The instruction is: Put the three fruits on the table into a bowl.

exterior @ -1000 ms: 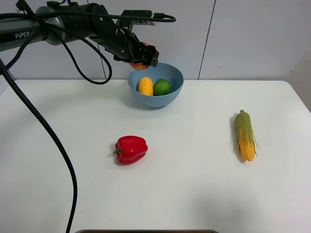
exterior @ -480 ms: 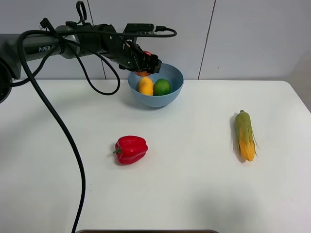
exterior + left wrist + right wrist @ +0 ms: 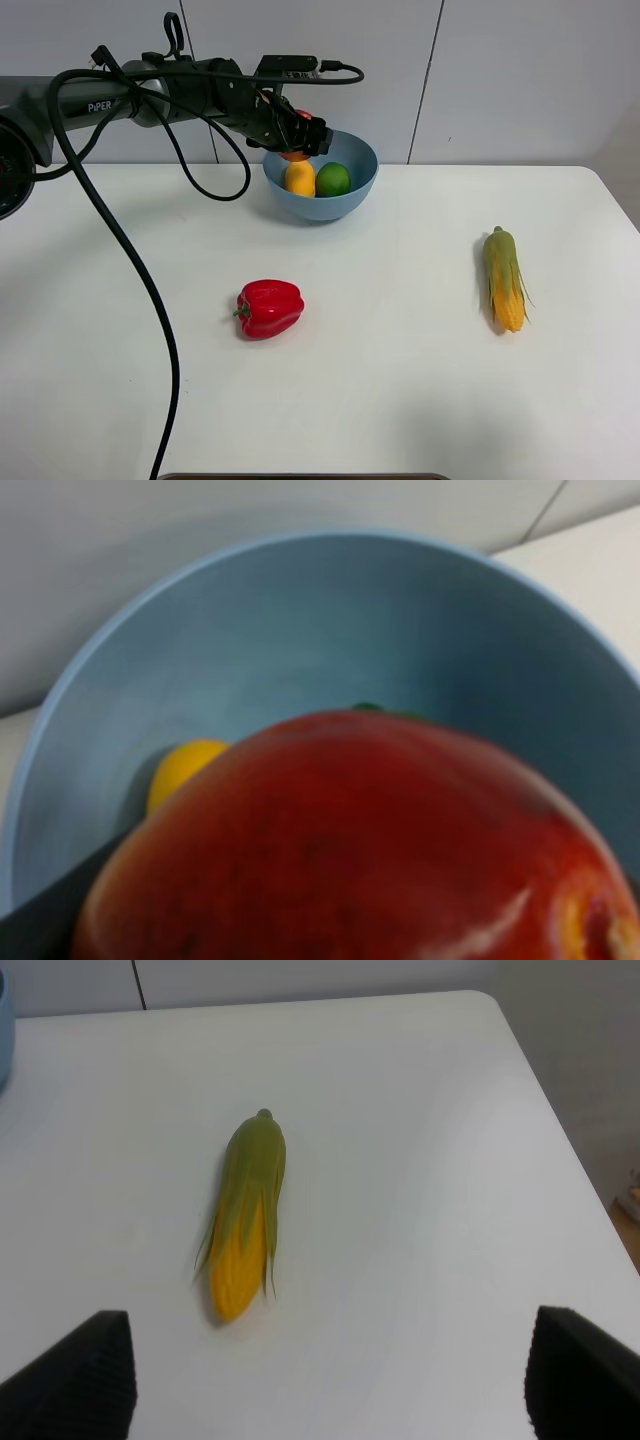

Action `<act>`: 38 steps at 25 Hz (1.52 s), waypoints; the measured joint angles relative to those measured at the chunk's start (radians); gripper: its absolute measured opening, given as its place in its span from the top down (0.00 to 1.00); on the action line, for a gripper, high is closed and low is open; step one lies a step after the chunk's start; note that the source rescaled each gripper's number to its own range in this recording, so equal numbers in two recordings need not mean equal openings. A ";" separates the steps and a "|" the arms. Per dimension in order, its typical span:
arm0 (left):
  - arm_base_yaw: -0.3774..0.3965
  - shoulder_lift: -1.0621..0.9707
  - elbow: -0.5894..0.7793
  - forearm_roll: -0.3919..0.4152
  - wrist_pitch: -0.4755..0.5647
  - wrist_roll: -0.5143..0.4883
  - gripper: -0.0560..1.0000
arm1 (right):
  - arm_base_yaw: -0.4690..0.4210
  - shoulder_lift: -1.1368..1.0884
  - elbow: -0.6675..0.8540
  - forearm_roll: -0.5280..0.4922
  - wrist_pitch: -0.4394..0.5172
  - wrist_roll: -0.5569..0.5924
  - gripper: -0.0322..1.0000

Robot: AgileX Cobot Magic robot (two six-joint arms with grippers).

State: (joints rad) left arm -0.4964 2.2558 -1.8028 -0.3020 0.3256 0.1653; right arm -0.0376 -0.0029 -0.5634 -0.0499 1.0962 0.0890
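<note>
The light-blue bowl [image 3: 321, 176] stands at the far side of the white table [image 3: 400, 380], close to the wall; inside it lie the yellow-orange mango [image 3: 299, 178] and the green lime [image 3: 333, 179], side by side and touching, the mango on the left as the high camera sees them. The left gripper [image 3: 297, 135] reaches in over the bowl's far left rim, its jaws clamped on the red-and-yellow fruit [image 3: 294, 153], which hangs just above the mango; whether the two touch cannot be told. In the left wrist view that fruit [image 3: 370, 850] fills the foreground, with the bowl's inner wall [image 3: 300, 630] behind it and a piece of the mango [image 3: 180, 770] showing beside it. Outside the bowl, the red bell pepper [image 3: 268, 308] lies near the middle of the table and the corn cob [image 3: 504, 279] well to the right; the right gripper [image 3: 325, 1380] is held high up, well back from the cob [image 3: 245, 1215], with its fingers [image 3: 75, 1375] spread apart and nothing between them.
</note>
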 joint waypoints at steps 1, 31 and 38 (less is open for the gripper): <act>0.000 0.000 0.000 -0.010 -0.002 0.000 0.89 | 0.000 0.000 0.000 0.000 0.000 0.000 0.48; 0.060 -0.448 -0.004 0.412 0.762 -0.261 0.03 | 0.000 0.000 0.000 0.000 0.000 0.000 0.48; 0.060 -0.621 -0.002 0.562 0.885 -0.345 0.02 | 0.000 0.000 0.000 0.000 0.000 0.000 0.48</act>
State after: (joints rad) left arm -0.4363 1.6344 -1.8046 0.2603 1.2101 -0.1793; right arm -0.0376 -0.0029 -0.5634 -0.0499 1.0962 0.0890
